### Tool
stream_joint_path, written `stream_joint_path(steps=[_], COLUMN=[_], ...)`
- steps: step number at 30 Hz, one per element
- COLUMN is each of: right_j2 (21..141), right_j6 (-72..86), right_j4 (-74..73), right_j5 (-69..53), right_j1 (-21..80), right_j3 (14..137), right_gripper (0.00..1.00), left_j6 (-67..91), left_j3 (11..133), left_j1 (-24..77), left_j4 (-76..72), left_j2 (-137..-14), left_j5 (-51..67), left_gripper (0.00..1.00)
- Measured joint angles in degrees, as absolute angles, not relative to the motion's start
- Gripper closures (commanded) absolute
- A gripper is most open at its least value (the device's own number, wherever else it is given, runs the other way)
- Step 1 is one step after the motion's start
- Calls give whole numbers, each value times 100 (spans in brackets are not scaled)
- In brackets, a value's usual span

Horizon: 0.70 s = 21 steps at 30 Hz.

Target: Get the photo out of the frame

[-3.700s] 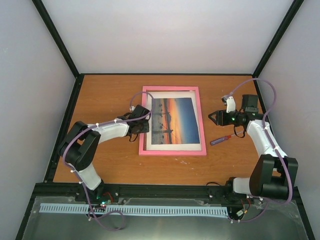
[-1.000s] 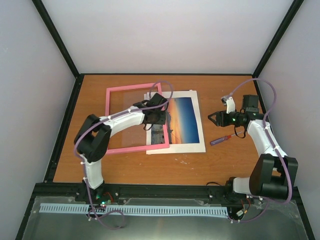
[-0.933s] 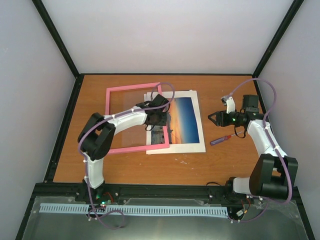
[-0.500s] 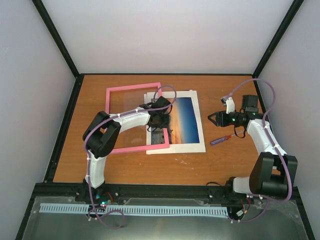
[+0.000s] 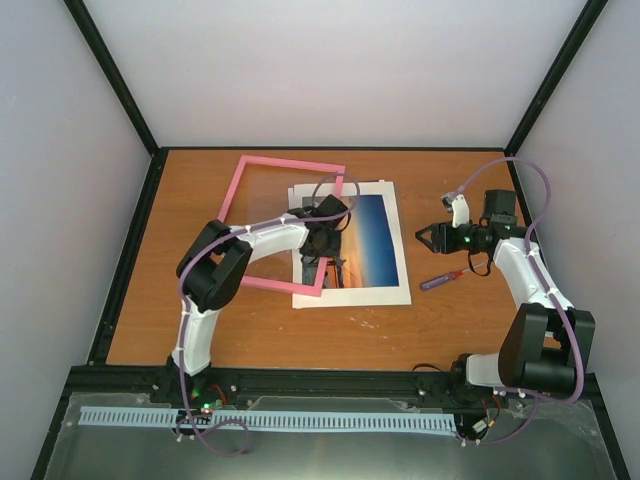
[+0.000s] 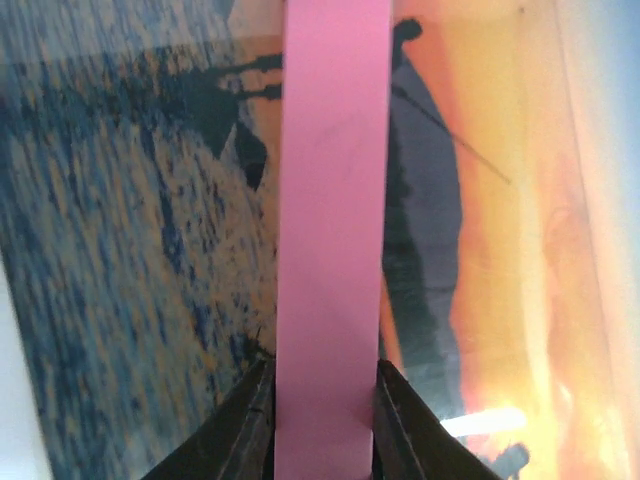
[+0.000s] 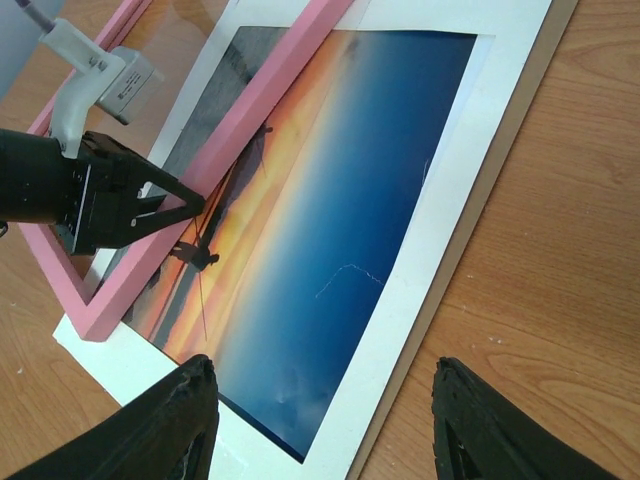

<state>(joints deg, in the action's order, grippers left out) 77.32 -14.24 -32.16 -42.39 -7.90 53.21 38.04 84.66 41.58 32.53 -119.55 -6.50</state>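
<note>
The pink frame (image 5: 295, 162) lies low and turned a little over the table's left middle. My left gripper (image 5: 322, 240) is shut on its right bar. In the left wrist view the pink bar (image 6: 333, 200) sits pinched between my fingers, with the photo (image 6: 130, 250) beneath. The sunset photo (image 5: 365, 240) lies flat on a white sheet (image 5: 395, 292), out from under the frame except at its left edge. My right gripper (image 5: 425, 237) is open and empty, to the right of the photo. In the right wrist view it (image 7: 320, 420) hovers over the photo (image 7: 350, 190) and sees the frame (image 7: 250, 130).
A small purple-handled screwdriver (image 5: 440, 281) lies on the wooden table (image 5: 200, 320) right of the photo. A brown board edge (image 7: 505, 200) shows under the white sheet (image 7: 470, 200). Black posts and grey walls enclose the table.
The frame came off the photo and slid left. Now my left gripper has turned it a little, so it lies askew. The right arm has not moved.
</note>
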Motion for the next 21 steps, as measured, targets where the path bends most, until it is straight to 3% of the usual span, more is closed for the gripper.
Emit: stream_joint_path(steps=[12,21], right_j2=[7747,7769], right_j6=[-1487,-1525], right_j4=[-3238,-3269], right_j5=[-4250,-4272], right_j1=[-790,-790], right_j3=[5321,5321], right_gripper=[42,42], left_j6=[3581,3068], left_j3=[6506,6121], left_j1=[3479,2980], left_j4=[3092,3004], left_j2=[-10433,-10178], left_j5=[-849,-880], left_gripper=[99,99])
